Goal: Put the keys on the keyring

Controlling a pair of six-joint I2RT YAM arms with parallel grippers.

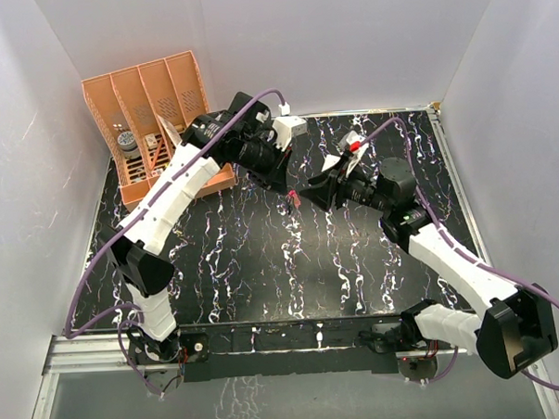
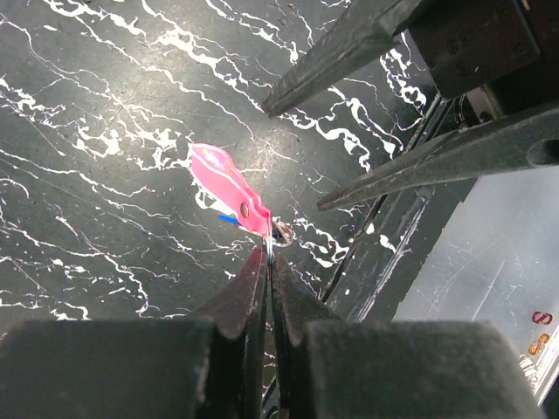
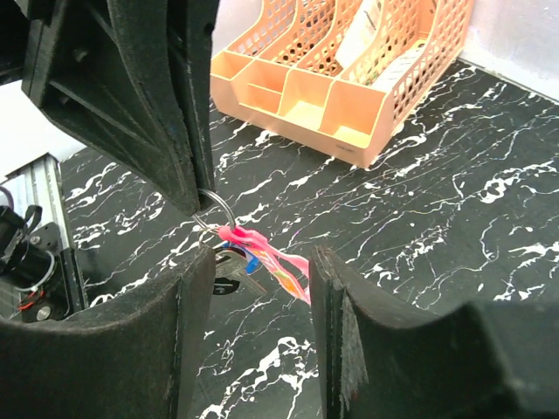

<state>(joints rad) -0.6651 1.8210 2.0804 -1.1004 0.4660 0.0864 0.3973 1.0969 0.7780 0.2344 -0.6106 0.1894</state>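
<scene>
Overhead, both arms reach in over the black, white-veined worktop [image 1: 217, 268] and meet near its middle. The left tool [image 1: 286, 186] comes in from the side of the orange slotted rack [image 1: 155, 122], and the right tool [image 1: 317, 187] faces it from the other side. The keyring [image 1: 293, 198] shows as a small pink-red speck between them, held above the worktop. The keys are too small to make out from this view.

From the left wrist, the left tool's fingers [image 2: 253, 288] are pressed together, pinching the silver ring [image 2: 279, 232] at their tips. The pink fob [image 2: 229, 188] sticks out from the ring, clear of the worktop. A sliver of blue [image 2: 229, 220] peeks out beside the fob. The right tool's two dark fingers [image 2: 349, 44] enter from the upper right, spread well apart and touching nothing.

From the right wrist, the right tool's fingers [image 3: 188, 297] stand apart, one on each side of the hanging bunch and not touching it. The left tool's tips come down from the upper left, clamped on the ring. Below the ring hang the fob, the blue-headed key [image 3: 253, 262] and the dark-headed key [image 3: 231, 269], bunched close together. The keys are threaded on the ring. The orange slotted rack stands behind them on the worktop.
</scene>
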